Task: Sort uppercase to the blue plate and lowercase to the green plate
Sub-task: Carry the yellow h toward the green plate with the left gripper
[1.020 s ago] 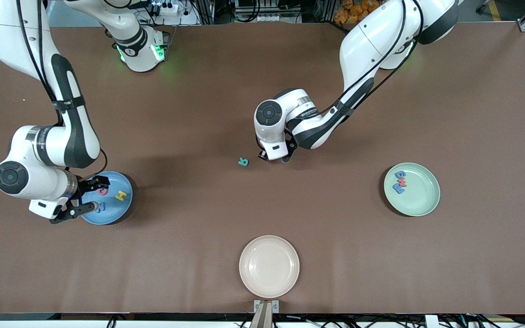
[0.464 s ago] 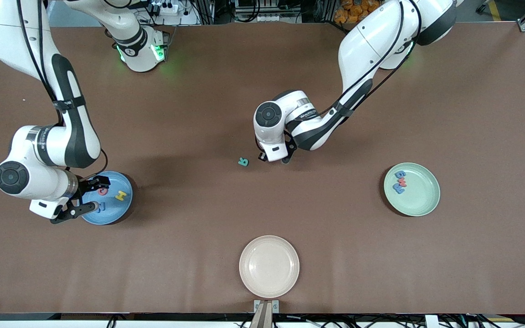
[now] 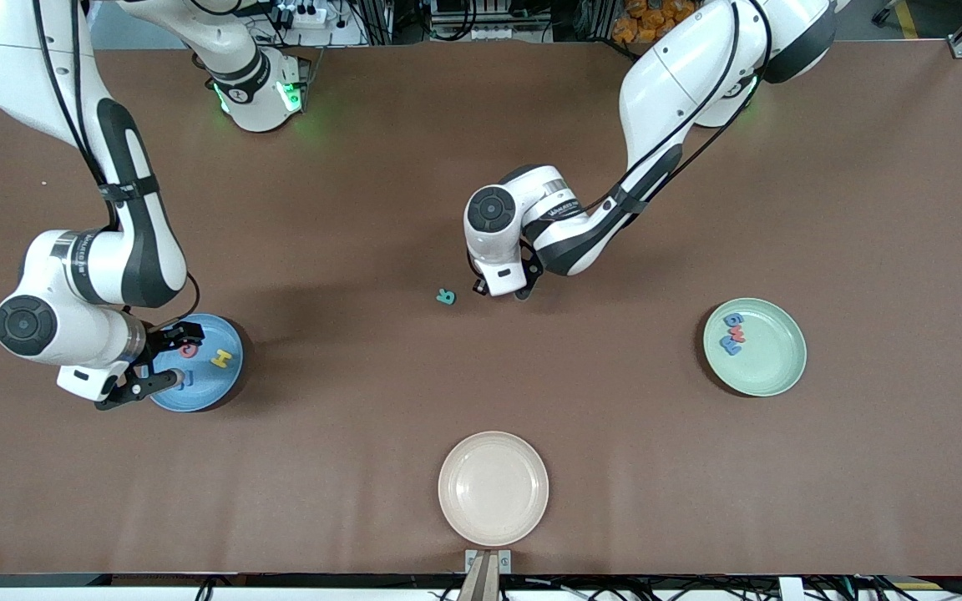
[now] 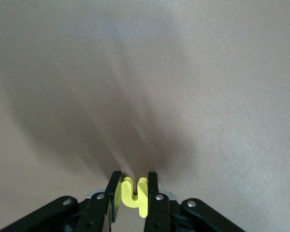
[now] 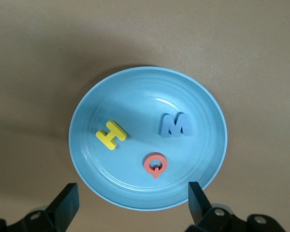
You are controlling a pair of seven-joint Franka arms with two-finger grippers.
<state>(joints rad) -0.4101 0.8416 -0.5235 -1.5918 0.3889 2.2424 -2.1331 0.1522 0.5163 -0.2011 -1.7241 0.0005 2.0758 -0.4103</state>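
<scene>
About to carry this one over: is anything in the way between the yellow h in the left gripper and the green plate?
Nothing visible. The left gripper is shut on the yellow h at mid-table, and only bare table lies between it and the green plate. The teal R lies toward the right arm's end, off that path.

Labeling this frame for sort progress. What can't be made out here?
- Left gripper is shut on the yellow h; in the front view the wrist hides both.
- Whether the yellow h has left the table: cannot tell.
- Letters on the green plate: too small in the front view to read surely.
- Blue M on the blue plate: partly covered by the open right gripper in the front view.
</scene>
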